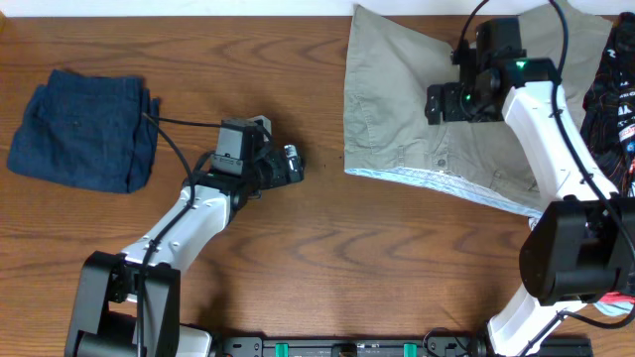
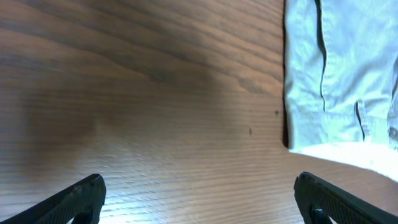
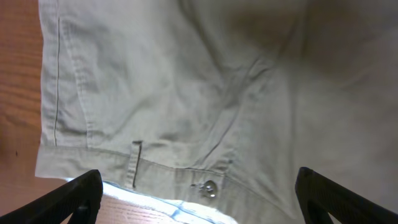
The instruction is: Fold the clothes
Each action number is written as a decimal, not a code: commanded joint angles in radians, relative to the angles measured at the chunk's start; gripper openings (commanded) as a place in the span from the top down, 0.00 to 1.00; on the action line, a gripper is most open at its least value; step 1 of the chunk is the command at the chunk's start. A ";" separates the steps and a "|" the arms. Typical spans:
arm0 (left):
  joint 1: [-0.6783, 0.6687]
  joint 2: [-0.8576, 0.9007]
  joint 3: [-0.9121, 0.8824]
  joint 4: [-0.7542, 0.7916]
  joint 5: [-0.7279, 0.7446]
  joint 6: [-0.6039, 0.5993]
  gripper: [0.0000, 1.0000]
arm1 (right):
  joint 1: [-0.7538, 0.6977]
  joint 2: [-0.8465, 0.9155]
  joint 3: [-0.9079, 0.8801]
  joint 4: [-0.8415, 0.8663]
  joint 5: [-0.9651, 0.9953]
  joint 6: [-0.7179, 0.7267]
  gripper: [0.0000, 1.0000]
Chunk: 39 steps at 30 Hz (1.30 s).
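Shorts [image 1: 397, 109] lie spread at upper right of the overhead frame. They're khaki, waistband toward the bottom of the frame, with the pale blue lining [image 1: 446, 186] showing along that edge. Right gripper [image 3: 198, 196] hangs over the waistband area, jaws wide, gripping nothing. In its wrist view we see a button [image 3: 210, 188] and a belt loop [image 3: 135, 163] low in frame between the fingertips. The fingers don't touch the cloth. Left gripper [image 1: 294, 164] is mid-frame over bare table [image 1: 327, 258], jaws wide and empty, near the shorts' lower left corner but apart from it. Dark blue denim garment [image 1: 84, 129] lies folded at upper left, well apart from both grippers. Black and red garments [image 1: 610, 99] are bunched at the right edge, just beside the shorts.
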 commanded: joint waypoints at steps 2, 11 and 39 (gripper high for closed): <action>-0.005 0.002 0.021 0.003 0.012 -0.013 0.02 | 0.016 0.031 -0.083 0.028 -0.092 -0.051 0.05; -0.005 0.002 0.021 -0.043 0.011 -0.012 0.02 | 0.122 0.032 -0.224 0.164 -0.174 -0.206 0.07; -0.005 0.002 0.021 -0.057 0.004 -0.012 0.02 | 0.251 0.033 -0.399 0.342 0.054 -0.169 0.99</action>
